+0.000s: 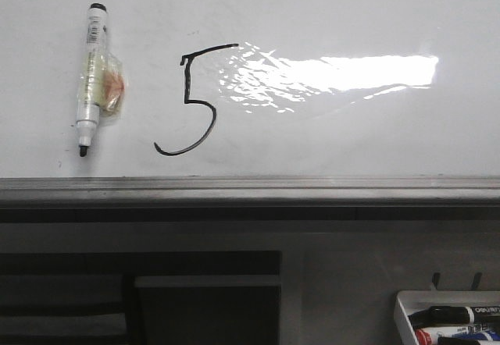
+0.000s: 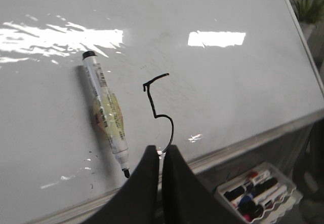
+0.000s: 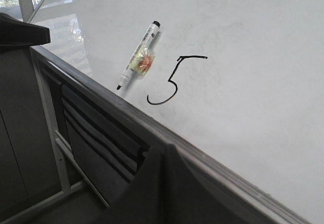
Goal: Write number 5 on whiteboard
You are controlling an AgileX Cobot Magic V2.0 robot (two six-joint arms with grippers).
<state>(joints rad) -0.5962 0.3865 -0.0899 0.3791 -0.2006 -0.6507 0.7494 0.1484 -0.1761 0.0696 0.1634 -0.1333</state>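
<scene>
Number 5 [image 1: 191,99] already drawn in thin black line on the whiteboard [image 1: 351,17], left of the glare, complete with top bar, stem and hooked belly; looks finished, judging by shape. Marker [image 1: 92,80] resting against the board just left of the numeral, uncapped, tip down, apart from the strokes, a patch of yellowish tape around its middle. Probably light, rigid and smooth in the barrel, so likely to slip under a loose pinch; best taken at mid-barrel near the tape, never at the wet tip. Glossy board stiff and slick, fresh ink apt to smear if brushed. Left claw [image 2: 161,155] clenched with nothing between the fingers, low before the grey ledge [image 1: 250,189]. Right claw [image 3: 167,150] likewise pressed together and empty. Spare markers in a small white tray [image 1: 406,314] below the ledge.
</scene>
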